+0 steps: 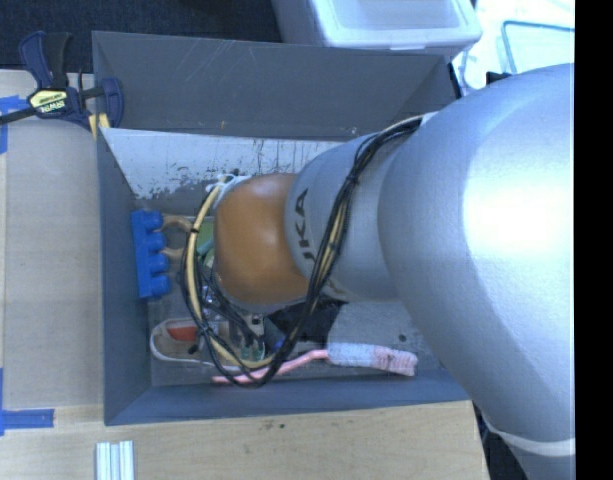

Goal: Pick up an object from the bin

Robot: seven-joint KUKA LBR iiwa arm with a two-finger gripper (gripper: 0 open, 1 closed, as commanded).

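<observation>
My gripper (234, 326) is low in the bin's front left part, mostly hidden under the arm's orange cover and cables. Just left of it lies a clear, rounded thing with a red part (174, 340), against the front wall. A blue plastic block with knobs (148, 255) stands along the left wall, farther back. A pink and white stick-like thing (372, 358) lies along the front wall, to the gripper's right. Whether anything sits in the gripper is hidden.
A tan piece (176, 229) and a green thing (202, 238) lie between the blue block and the orange cover. The arm reaches in from the right and hides the bin's middle and right side. The bin's walls stand close on the left and front.
</observation>
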